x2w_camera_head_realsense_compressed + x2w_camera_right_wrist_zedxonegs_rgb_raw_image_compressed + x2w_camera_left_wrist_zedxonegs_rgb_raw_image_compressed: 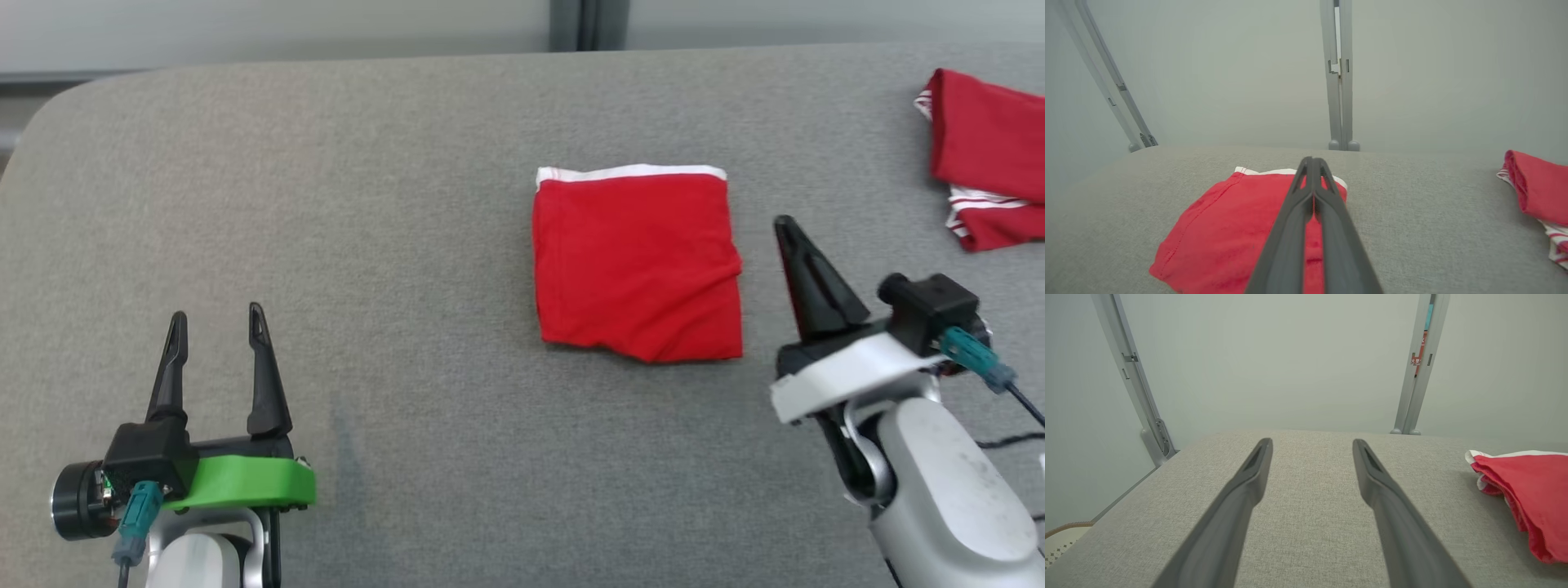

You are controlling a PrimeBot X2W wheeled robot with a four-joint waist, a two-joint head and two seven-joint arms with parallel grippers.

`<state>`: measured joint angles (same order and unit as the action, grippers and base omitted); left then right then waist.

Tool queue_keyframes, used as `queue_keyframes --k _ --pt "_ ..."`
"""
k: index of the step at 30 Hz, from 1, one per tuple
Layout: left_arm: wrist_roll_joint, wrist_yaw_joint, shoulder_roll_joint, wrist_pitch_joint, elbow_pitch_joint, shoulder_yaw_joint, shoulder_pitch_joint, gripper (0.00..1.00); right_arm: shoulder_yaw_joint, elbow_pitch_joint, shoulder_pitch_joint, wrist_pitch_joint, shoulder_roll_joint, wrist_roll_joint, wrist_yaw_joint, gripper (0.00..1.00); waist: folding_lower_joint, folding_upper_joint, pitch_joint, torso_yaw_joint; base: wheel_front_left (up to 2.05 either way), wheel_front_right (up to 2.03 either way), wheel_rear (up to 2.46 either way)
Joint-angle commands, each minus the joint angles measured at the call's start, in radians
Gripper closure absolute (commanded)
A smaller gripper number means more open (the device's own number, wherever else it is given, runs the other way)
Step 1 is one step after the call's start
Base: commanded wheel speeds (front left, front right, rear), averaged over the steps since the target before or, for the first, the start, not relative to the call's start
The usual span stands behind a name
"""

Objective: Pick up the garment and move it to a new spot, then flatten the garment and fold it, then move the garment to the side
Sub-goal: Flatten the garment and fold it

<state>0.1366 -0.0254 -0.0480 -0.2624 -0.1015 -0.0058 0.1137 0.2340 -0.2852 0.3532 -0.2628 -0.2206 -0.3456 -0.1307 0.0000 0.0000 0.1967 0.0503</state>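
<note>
The folded red shorts (637, 261) are laid at the middle of the grey desk (326, 204), with the left gripper (218, 314) parked well apart, jaws wide and empty, and the right gripper (786, 227) poised just beside their right edge, jaws shut and empty, probably for the move aside.

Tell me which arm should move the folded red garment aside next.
Right. The right gripper sits just beside the right edge of the folded red garment; it is shut, so it must open first. The left gripper is open but much farther away.
</note>
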Motion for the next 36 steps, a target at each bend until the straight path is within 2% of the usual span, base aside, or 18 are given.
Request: queue_keyframes --k 1,8,15,36 --pt "-0.007 0.007 -0.005 -0.003 -0.005 0.008 -0.015 0.0 -0.025 0.019 -0.042 -0.002 -0.003 0.013 0.0 0.0 0.0 0.0 -0.046 -0.045 0.0 0.0 0.0" --pt "-0.03 0.03 -0.005 -0.003 -0.023 0.031 -0.054 0.0 -0.138 0.098 -0.189 -0.002 0.01 0.056 0.0 0.0 0.0 0.0 -0.093 -0.075 0.0 0.0 0.0" --pt "-0.049 0.038 -0.006 -0.003 -0.035 0.036 -0.086 0.0 -0.204 0.138 -0.283 -0.002 0.058 0.08 0.0 0.0 0.0 0.0 -0.127 -0.075 0.0 0.0 0.0" --pt "-0.043 0.035 -0.019 -0.003 -0.025 0.034 -0.108 0.0 -0.243 0.212 -0.37 0.079 0.117 0.141 0.0 0.0 0.0 0.0 -0.161 -0.034 0.0 0.0 0.0"
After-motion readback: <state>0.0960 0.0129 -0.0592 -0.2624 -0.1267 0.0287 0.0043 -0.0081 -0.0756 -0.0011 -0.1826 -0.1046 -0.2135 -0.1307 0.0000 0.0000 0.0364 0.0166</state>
